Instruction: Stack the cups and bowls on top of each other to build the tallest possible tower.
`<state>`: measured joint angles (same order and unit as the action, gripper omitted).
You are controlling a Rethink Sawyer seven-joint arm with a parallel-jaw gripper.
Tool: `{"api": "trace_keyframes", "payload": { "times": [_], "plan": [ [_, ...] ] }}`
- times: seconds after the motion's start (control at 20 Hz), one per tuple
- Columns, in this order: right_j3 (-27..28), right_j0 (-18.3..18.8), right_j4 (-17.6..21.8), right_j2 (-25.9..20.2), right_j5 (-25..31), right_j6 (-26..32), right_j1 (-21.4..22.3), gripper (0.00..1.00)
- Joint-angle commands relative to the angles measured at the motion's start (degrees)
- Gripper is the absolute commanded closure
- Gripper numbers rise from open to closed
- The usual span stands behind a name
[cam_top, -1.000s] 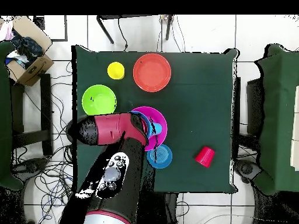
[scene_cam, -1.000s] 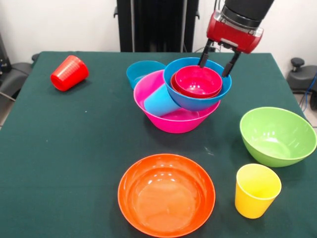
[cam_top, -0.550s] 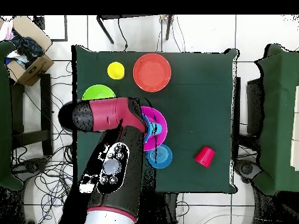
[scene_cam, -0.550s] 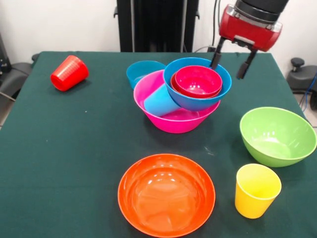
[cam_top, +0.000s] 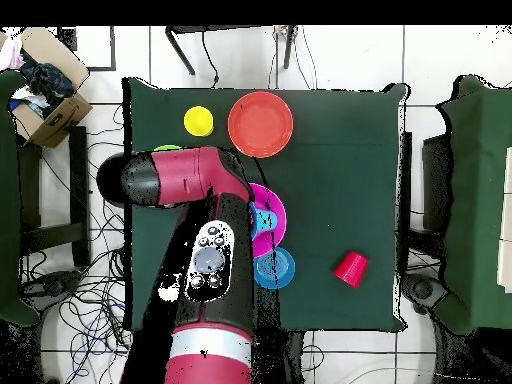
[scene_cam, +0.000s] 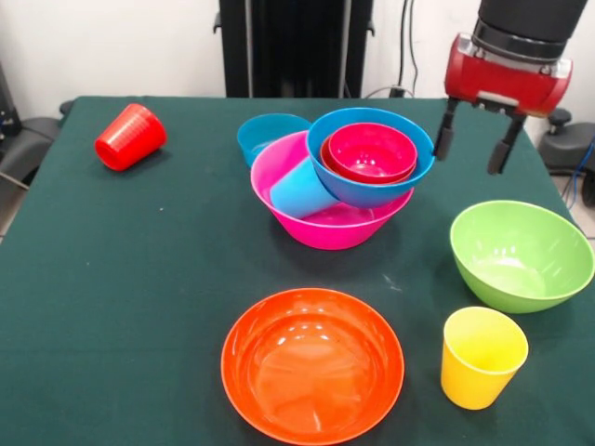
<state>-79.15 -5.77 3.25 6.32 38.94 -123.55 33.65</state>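
The table (scene_cam: 139, 279) wears plain dark green cloth. Bowls: large pink (scene_cam: 279, 172), blue (scene_cam: 409, 172), orange (scene_cam: 311, 364), lime green (scene_cam: 521, 253); small red (scene_cam: 370, 150) inside the blue, plus a teal-blue one (scene_cam: 265, 133). Cups: red (scene_cam: 130, 137), light blue (scene_cam: 302, 188), yellow (scene_cam: 482, 357). Gripper (scene_cam: 474, 144): red body, black fingers (scene_cam: 442, 141).

Glossy, smooth plastic bowls (scene_cam: 312, 374) and cups (scene_cam: 481, 357) catch the light on a matt dark green cloth tabletop (scene_cam: 121, 279); a cardboard box (cam_top: 52, 110) sits aside.

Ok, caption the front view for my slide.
Open end effector hovers beside the tower, above the green bowl; orange bowl and yellow cup wait.
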Motion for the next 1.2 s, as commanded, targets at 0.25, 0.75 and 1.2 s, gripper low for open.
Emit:
{"api": "trace_keyframes", "payload": {
  "times": [0.25,0.75,1.2],
  "plan": [
    [-1.9,6.5,7.8,-16.0,0.8,18.8,-4.8,0.00],
    [-3.5,7.8,14.2,-19.0,4.5,19.3,-4.4,0.00],
    [-4.0,9.3,16.5,-22.8,3.8,19.1,-4.4,0.00]
  ]
}}
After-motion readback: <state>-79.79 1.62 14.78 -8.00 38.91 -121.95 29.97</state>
